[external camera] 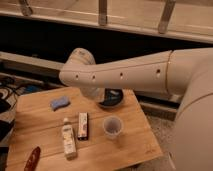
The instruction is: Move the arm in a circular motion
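Note:
The cream-white arm (130, 74) reaches from the right edge across the middle of the view, with small dark screw holes along its thick segment. Its rounded elbow joint (80, 59) is at the left, and a lower segment (94, 93) drops from it toward the wooden table (135, 145). The gripper is hidden behind the arm, somewhere near the dark bowl (114, 98) at the table's far edge.
On the table lie a blue sponge (60, 103), a white bottle (68, 139), a snack bar (83, 125), a clear cup (112, 127) and a red object (32, 159) at the front left corner. A railing (102, 20) runs behind. Cables (10, 92) lie at left.

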You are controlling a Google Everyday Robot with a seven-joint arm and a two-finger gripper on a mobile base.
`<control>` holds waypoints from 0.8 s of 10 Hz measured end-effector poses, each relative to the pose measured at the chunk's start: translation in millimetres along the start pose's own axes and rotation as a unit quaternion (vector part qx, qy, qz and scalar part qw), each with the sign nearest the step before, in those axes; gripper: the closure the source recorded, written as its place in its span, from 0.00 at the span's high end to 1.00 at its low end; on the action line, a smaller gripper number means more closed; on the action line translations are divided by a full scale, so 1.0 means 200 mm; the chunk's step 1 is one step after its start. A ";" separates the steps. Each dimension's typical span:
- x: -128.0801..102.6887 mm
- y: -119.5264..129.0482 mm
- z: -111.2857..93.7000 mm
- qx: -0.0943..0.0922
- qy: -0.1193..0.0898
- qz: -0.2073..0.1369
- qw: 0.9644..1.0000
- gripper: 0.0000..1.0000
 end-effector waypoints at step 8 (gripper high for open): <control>-0.05 -0.01 0.03 0.015 0.004 0.029 0.999 0.00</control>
